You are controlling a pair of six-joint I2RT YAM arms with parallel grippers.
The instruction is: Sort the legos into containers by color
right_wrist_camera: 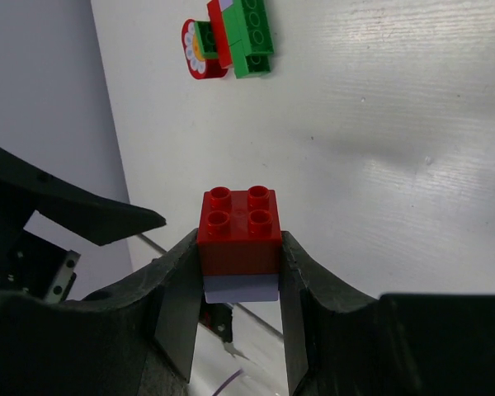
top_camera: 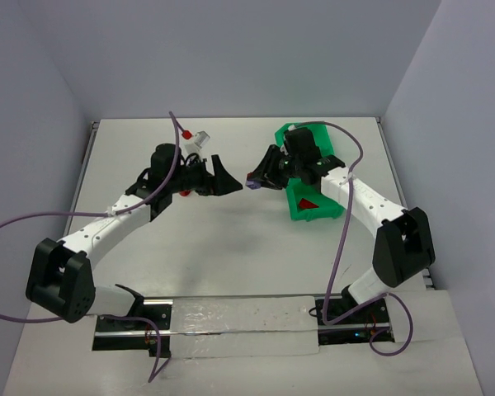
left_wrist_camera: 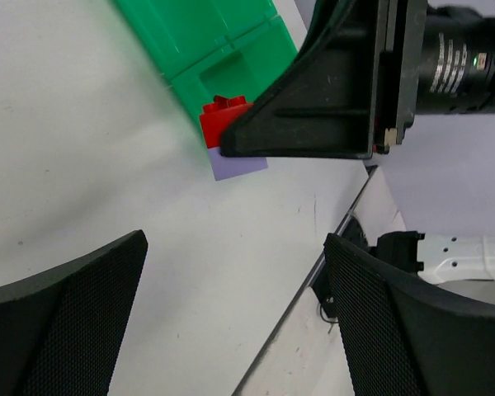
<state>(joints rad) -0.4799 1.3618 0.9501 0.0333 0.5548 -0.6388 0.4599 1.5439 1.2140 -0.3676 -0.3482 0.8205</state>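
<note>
My right gripper point(top_camera: 254, 179) is shut on a small stack, a red brick point(right_wrist_camera: 240, 227) on top of a pale purple brick point(right_wrist_camera: 242, 288), and holds it above the table left of the green tray point(top_camera: 315, 213). The stack also shows in the left wrist view point(left_wrist_camera: 223, 122), in front of the tray point(left_wrist_camera: 206, 41). My left gripper point(top_camera: 228, 177) is open and empty, facing the stack from the left with a small gap; in its wrist view point(left_wrist_camera: 235, 247) the jaws stand wide apart. A red piece point(top_camera: 308, 203) lies in the tray's near compartment.
A cluster of green and red bricks with a red-and-white flower piece point(right_wrist_camera: 229, 37) lies on the table to the left of the held stack; in the top view the left arm mostly hides it. The table's right edge point(left_wrist_camera: 346, 223) shows in the left wrist view.
</note>
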